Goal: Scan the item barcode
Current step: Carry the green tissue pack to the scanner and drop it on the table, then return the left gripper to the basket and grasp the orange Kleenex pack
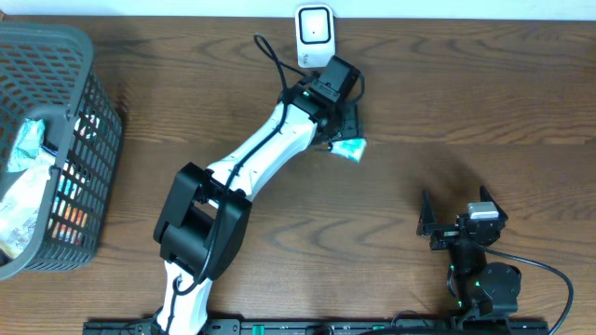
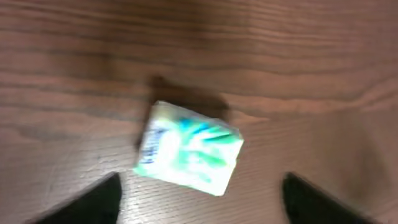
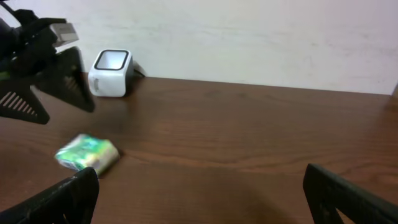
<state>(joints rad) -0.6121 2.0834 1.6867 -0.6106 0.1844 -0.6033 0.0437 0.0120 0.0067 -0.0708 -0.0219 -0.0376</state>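
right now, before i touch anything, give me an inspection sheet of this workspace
surface: brown wood-grain table.
job's things: green packet lying on the table; white scanner standing at the far edge, apart from the packet.
clutter: dark mesh basket at the left edge, holding several packets.
pincers: left pincer open, over the green packet, fingers either side without touching; right pincer open, nothing in it, near the front right.
cables: black cable looped by the left wrist; second cable trailing from the right arm's base.
surroundings: pale wall behind the table; nothing else seen.
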